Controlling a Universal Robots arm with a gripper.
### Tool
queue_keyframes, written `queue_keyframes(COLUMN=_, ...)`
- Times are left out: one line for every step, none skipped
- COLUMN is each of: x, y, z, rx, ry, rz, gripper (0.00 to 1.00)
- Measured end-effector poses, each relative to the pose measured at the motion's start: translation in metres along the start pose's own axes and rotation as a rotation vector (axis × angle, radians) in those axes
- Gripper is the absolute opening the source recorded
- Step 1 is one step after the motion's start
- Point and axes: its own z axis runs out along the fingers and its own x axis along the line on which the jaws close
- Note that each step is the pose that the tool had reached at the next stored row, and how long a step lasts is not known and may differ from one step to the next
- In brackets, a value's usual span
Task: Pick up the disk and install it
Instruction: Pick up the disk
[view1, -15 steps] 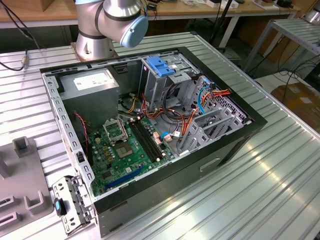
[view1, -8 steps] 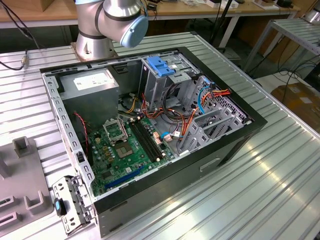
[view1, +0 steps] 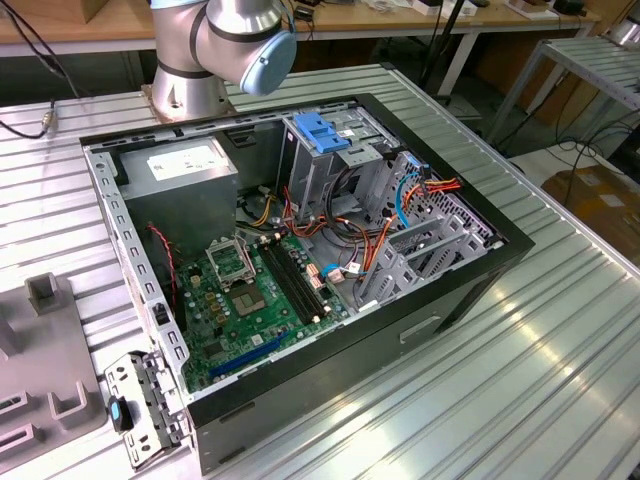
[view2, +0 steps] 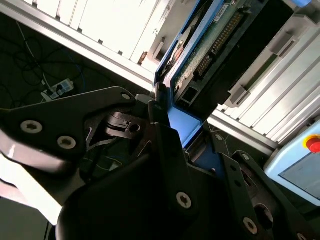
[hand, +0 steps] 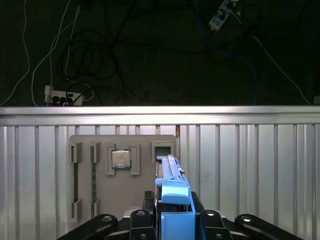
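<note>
Blue-railed disk (hand: 170, 175) is sitting edge-on in the end effector (hand: 175, 222), whose jaws are gripping it, long axis projecting straight ahead.

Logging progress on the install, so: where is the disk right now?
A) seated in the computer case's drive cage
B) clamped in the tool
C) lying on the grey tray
B: in both wrist views the blue-railed disk sits clamped between the black jaws of the tool.

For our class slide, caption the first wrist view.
Gripper clamps the blue-railed disk; a grey parts tray lies on the ribbed metal table beyond.
</note>
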Motion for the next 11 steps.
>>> queue_keyframes(x=0.0, y=0.0, z=-0.0007, rx=0.0, ry=0.0, rz=0.0, gripper=0.37)
queue_keyframes(x=0.0, y=0.0, z=-0.0023, rx=-0.0001, ry=0.0, rz=0.0, gripper=0.37)
queue_keyframes(x=0.0, y=0.0, z=-0.0034, rx=0.0, ry=0.0, rz=0.0, gripper=0.37)
queue_keyframes(x=0.0, y=0.0001, z=-0.0043, rx=-0.0001, ry=0.0, rz=0.0, gripper=0.37)
queue_keyframes(x=0.0, y=0.0001, z=-0.0054, rx=-0.0001, ry=0.0001, rz=0.0, gripper=0.37)
queue_keyframes(x=0.0, y=0.0001, z=-0.0064, rx=0.0, ry=0.0, rz=0.0, gripper=0.37)
queue_keyframes(x=0.0, y=0.0001, z=-0.0079, rx=-0.0001, ry=0.0, rz=0.0, gripper=0.37)
queue_keyframes(x=0.0, y=0.0001, z=-0.0088, rx=0.0, ry=0.0, rz=0.0, gripper=0.37)
queue_keyframes(x=0.0, y=0.0001, z=-0.0099, rx=0.0, ry=0.0, rz=0.0, gripper=0.37)
queue_keyframes(x=0.0, y=0.0001, z=-0.0113, rx=0.0, ry=0.0, rz=0.0, gripper=0.37)
queue_keyframes(x=0.0, y=0.0002, z=-0.0122, rx=0.0, ry=0.0, rz=0.0, gripper=0.37)
